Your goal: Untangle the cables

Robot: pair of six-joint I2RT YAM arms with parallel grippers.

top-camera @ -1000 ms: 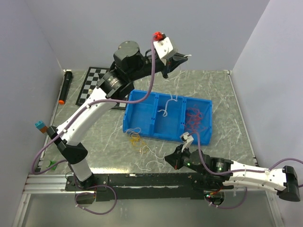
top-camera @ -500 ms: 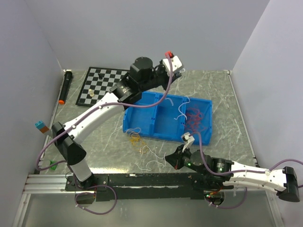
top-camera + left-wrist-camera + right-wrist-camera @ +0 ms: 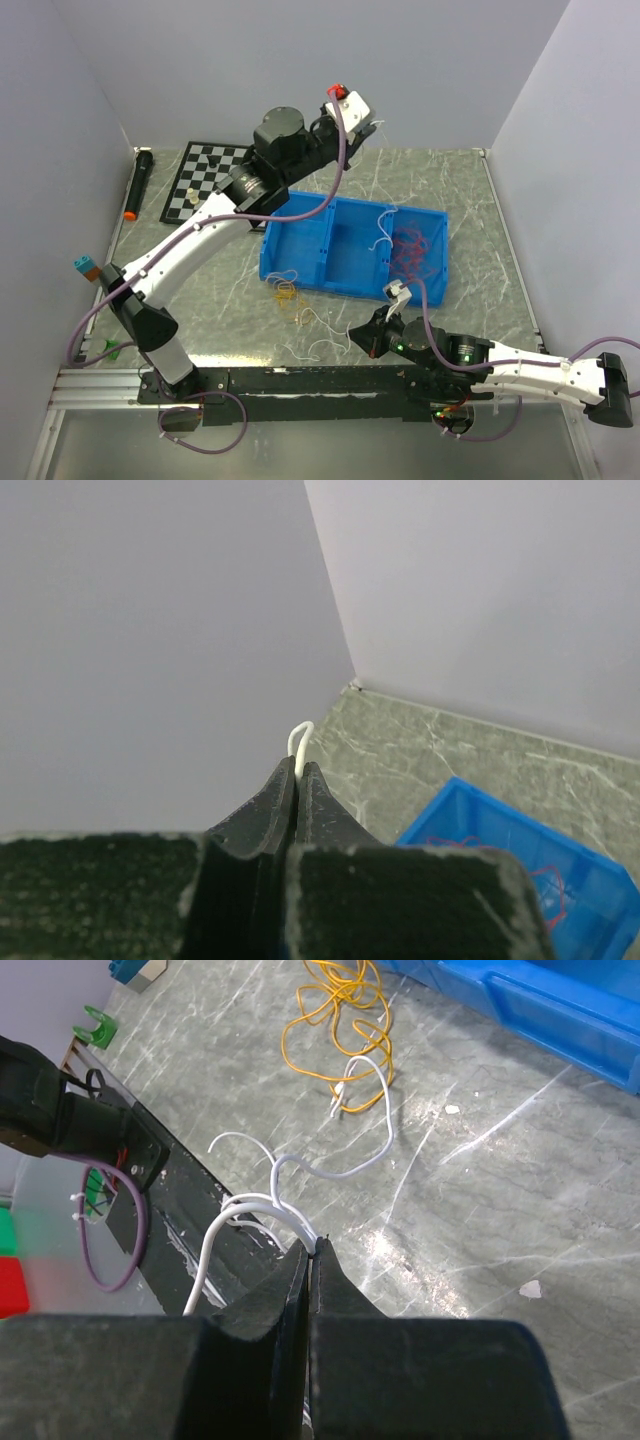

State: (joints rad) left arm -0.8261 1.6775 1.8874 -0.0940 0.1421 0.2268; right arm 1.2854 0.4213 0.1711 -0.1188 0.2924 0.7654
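You see bright, even light, soft shadows, glare on the table [image 3: 450, 1250], and blurred near foregrounds in both wrist views.

One blue bin [image 3: 300, 268], one chessboard [image 3: 203, 166]

You've got plain pale-lavender walls [image 3: 300, 50] boxing in three sides of your table [image 3: 470, 190] — grey-green marble-look top with white veins, evenly lit, with a metal rail [image 3: 100, 385] along the near edge.
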